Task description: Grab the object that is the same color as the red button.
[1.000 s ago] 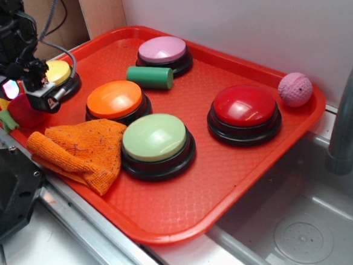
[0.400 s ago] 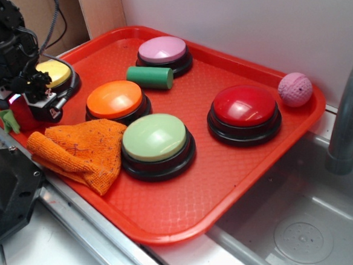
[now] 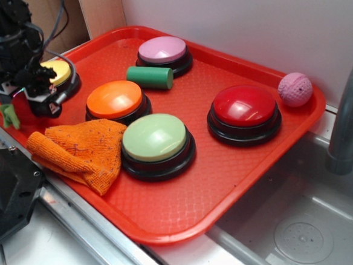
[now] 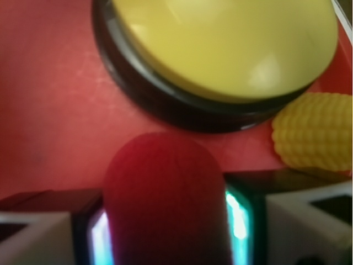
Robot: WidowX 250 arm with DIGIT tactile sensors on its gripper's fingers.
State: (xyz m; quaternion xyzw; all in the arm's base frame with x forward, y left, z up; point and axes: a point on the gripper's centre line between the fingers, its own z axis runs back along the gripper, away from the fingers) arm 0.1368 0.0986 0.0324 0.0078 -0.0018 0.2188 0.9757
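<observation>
Red toy fruit [image 4: 165, 204]: clamped between the claw [image 3: 22, 100] fingers at the red tray's [image 3: 222, 178] left corner, beside yellow button [image 4: 220, 44]. Red button [image 3: 245, 107]: right of centre.

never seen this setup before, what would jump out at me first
The big red tray filled with dome buttons stands out, above all the glossy red button toward the right. At the tray's far left corner, the gripper has its pads on either side of a fuzzy red toy fruit, with the yellow button and a small corn toy close beyond it.
</observation>
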